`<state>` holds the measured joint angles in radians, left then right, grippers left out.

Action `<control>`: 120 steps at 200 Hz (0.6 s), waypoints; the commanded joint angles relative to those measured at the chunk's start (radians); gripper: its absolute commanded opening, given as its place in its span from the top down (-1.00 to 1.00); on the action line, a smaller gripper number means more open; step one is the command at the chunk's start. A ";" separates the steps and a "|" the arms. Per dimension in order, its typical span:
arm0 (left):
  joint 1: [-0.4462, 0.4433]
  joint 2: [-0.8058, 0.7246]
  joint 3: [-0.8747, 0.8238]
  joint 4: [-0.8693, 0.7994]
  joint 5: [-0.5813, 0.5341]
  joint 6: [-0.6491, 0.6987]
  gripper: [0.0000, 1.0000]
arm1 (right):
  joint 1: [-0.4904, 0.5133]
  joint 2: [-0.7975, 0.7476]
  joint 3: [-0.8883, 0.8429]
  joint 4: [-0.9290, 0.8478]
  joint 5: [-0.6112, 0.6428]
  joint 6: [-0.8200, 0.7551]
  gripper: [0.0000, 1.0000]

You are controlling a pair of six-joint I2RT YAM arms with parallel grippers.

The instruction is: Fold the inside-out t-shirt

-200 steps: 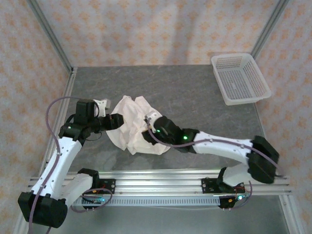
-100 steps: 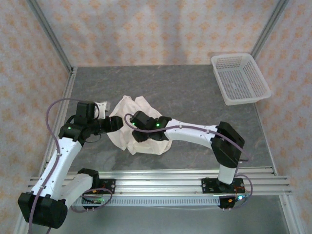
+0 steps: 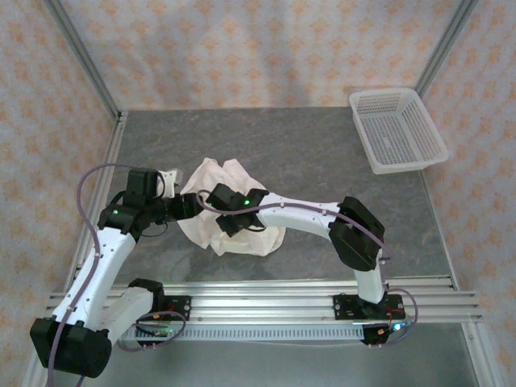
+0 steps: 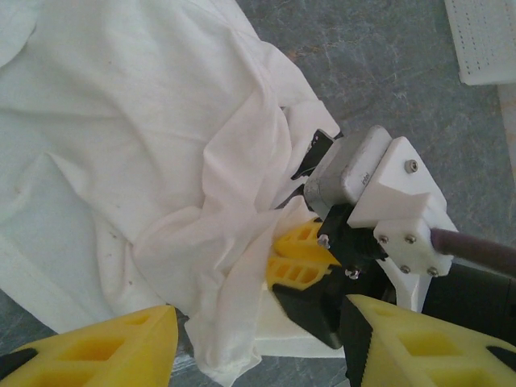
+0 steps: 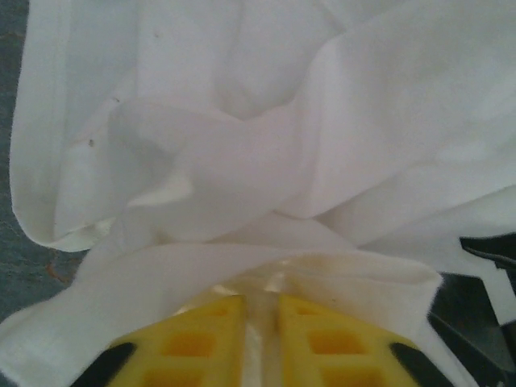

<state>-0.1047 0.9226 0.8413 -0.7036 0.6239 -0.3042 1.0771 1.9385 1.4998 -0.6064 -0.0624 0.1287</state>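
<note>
The inside-out t-shirt [image 3: 219, 173] is a crumpled white heap on the grey table, left of the middle. My right gripper [image 3: 219, 219] reaches across it from the right and is shut on a fold of the shirt [image 5: 282, 121]; cloth is pinched between its yellow fingers [image 5: 193, 343]. In the left wrist view the right gripper [image 4: 278, 256] holds that fold just ahead of my left gripper [image 4: 258, 347]. The left gripper [image 3: 189, 208] stands at the shirt's left edge, open, with its fingers [image 4: 105, 347] wide apart. A loose flap of the shirt [image 4: 145, 137] lies below them.
A white plastic mesh basket [image 3: 397, 129] stands at the table's back right corner; its edge [image 4: 484, 40] also appears in the left wrist view. Bare grey table [image 3: 314, 153] lies between shirt and basket. The right arm's elbow [image 3: 355, 230] juts over the near right part.
The right arm swung left across the shirt, its elbow folding up, and its jaws closed on a fold near the left gripper. The left arm has stayed put, still open.
</note>
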 commanded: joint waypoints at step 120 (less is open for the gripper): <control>-0.001 0.007 -0.026 0.033 0.069 0.014 -0.21 | -0.042 -0.494 -0.379 0.267 0.050 0.086 1.00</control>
<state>-0.1047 0.9279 0.8402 -0.7021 0.6289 -0.3046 1.0386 1.5352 1.1984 -0.4480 -0.0280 0.1780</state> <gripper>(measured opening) 0.589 0.042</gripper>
